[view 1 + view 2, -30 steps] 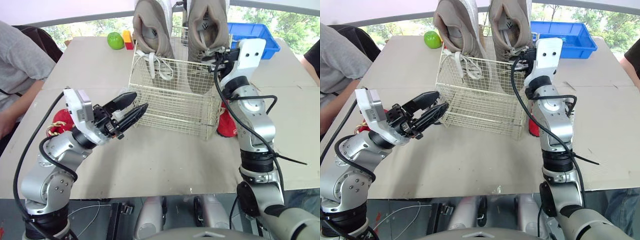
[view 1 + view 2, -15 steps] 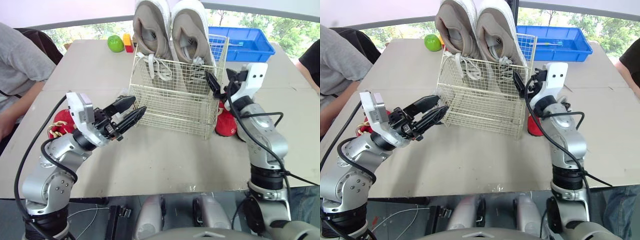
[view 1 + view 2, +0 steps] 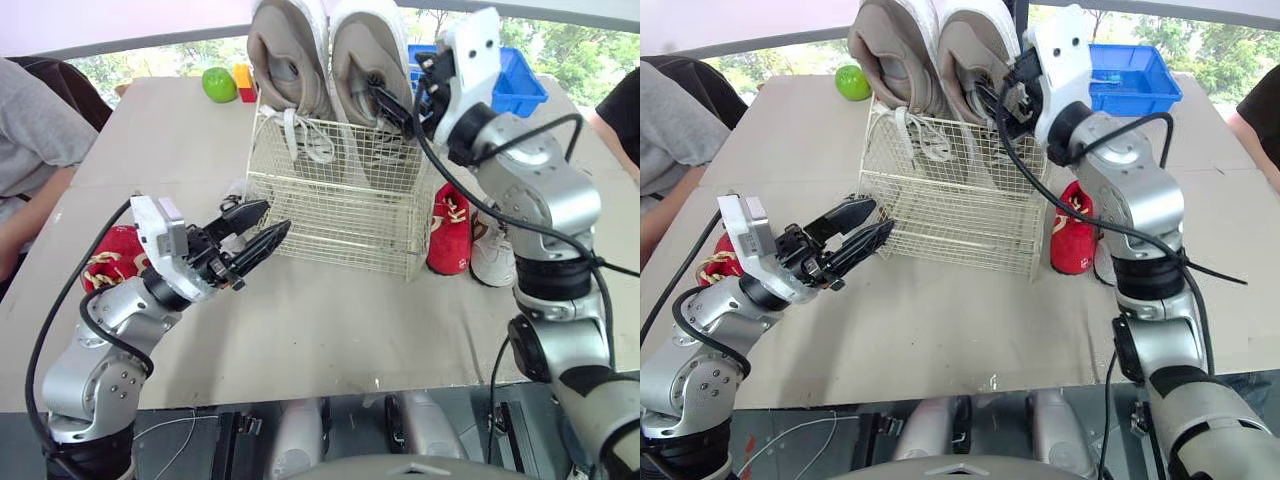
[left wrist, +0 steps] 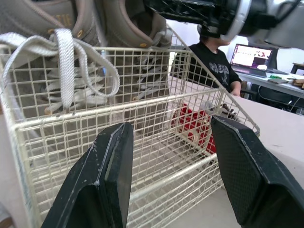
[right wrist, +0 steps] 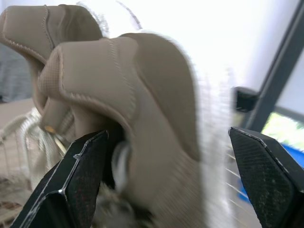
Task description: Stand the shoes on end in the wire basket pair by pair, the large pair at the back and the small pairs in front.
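A cream wire basket [image 3: 340,215] stands mid-table. Two large beige shoes stand on end at its back, the left one [image 3: 283,60] touching the right one [image 3: 352,50]. My right gripper [image 3: 396,88] is open, high at the right beige shoe [image 5: 142,109], whose heel lies between the wide-apart fingers. My left gripper [image 3: 273,218] is open and empty, just off the basket's front left corner [image 4: 19,128]. One small red shoe [image 3: 450,228] lies right of the basket beside a small white shoe [image 3: 493,250]. Another red shoe [image 3: 108,258] lies by my left arm.
A green apple [image 3: 218,83] and coloured blocks [image 3: 243,80] sit at the table's far left. A blue bin [image 3: 515,85] stands at the far right. A person in grey [image 3: 30,140] sits at the left edge, another person [image 3: 622,110] at the right.
My right gripper opened off the right beige shoe, dropped beside the basket, then rose back to the shoe's heel. That shoe now leans against its mate. The left gripper stayed put.
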Tool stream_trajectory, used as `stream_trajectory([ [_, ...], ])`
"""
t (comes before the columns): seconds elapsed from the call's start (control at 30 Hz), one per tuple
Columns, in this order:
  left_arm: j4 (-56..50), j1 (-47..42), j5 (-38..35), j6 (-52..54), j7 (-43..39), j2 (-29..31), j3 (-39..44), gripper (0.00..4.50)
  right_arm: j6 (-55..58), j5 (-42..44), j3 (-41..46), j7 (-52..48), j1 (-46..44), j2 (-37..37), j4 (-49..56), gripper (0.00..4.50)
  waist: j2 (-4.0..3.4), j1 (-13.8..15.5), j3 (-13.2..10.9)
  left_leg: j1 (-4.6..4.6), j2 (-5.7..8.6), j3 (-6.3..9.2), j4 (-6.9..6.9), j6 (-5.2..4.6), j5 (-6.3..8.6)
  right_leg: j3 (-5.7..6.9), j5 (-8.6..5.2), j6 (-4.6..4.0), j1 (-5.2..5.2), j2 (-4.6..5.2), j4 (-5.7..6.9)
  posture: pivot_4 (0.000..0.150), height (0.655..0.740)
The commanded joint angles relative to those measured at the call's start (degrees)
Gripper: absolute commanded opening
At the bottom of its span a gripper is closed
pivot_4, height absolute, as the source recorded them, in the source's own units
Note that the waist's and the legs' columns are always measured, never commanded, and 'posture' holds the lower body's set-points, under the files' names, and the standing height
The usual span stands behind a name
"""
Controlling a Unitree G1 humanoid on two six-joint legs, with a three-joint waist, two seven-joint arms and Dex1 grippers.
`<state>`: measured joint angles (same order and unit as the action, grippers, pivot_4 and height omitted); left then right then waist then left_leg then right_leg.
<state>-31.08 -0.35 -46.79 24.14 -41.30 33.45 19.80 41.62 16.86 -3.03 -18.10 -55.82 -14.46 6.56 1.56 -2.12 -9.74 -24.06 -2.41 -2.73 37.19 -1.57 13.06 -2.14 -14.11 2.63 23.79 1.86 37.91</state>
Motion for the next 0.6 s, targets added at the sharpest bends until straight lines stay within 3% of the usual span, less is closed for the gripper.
stream_trajectory([
  [0.03,-2.71,0.68,0.1,-1.78,0.46,0.43,1.73,2.87,-1.37,-3.42,-0.52,2.01,-2.03,-0.19,-1.66,3.9,0.0,-0.08,0.0,0.0,0.03,-0.04,0.0,0.0,0.0,-0.02,0.0,0.01,0.0,0.06,-0.01,0.15,0.74],
  [0.23,-2.99,2.43,-1.85,-1.26,3.55,-0.47,4.25,2.87,-1.01,1.51,2.22,0.11,3.41,1.17,8.48,3.9,0.0,-0.08,0.0,-0.02,0.03,0.02,-0.03,0.0,0.0,0.04,0.0,-0.01,0.04,0.07,0.02,0.15,0.74],
  [0.3,-2.23,3.77,-3.69,-0.75,6.6,-1.83,6.86,2.87,1.19,4.53,3.99,-1.24,8.99,-0.24,15.74,3.9,0.0,-0.04,0.0,-0.06,0.0,0.04,-0.08,0.0,0.0,0.06,0.0,0.01,0.07,0.07,-0.01,0.15,0.74],
  [0.43,-1.07,4.07,-5.63,0.0,11.42,-3.41,9.3,2.87,0.58,4.49,5.36,-2.67,14.69,-4.46,19.87,3.9,0.03,0.1,0.01,-0.15,-0.01,0.13,-0.02,0.0,0.0,0.22,0.0,0.03,0.07,0.15,-0.04,0.15,0.74],
  [0.53,1.27,4.9,-6.04,0.74,14.86,-4.18,11.33,2.87,-0.33,10.24,7.93,-9.3,17.79,-7.78,23.17,3.9,0.0,0.08,-0.01,-0.12,0.04,0.08,0.04,-0.01,-0.01,0.15,-0.01,0.01,0.08,0.13,-0.01,0.15,0.74],
  [0.57,2.18,5.28,-5.48,1.25,15.93,-3.96,11.75,2.87,-0.07,12.95,8.46,-12.51,19.01,-9.19,24.53,4.43,0.01,0.07,-0.01,-0.11,0.04,0.09,0.05,-0.01,-0.01,0.15,-0.02,-0.01,0.07,0.11,-0.01,0.15,0.74],
  [0.6,3.19,5.47,-4.35,2.07,17.56,-3.69,11.83,2.87,0.58,15.55,8.89,-16.03,20.89,-11.5,26.69,4.48,0.01,-0.15,-0.01,-0.1,0.03,0.1,0.05,-0.01,-0.01,0.15,-0.02,-0.01,0.06,0.1,-0.01,0.15,0.74],
])
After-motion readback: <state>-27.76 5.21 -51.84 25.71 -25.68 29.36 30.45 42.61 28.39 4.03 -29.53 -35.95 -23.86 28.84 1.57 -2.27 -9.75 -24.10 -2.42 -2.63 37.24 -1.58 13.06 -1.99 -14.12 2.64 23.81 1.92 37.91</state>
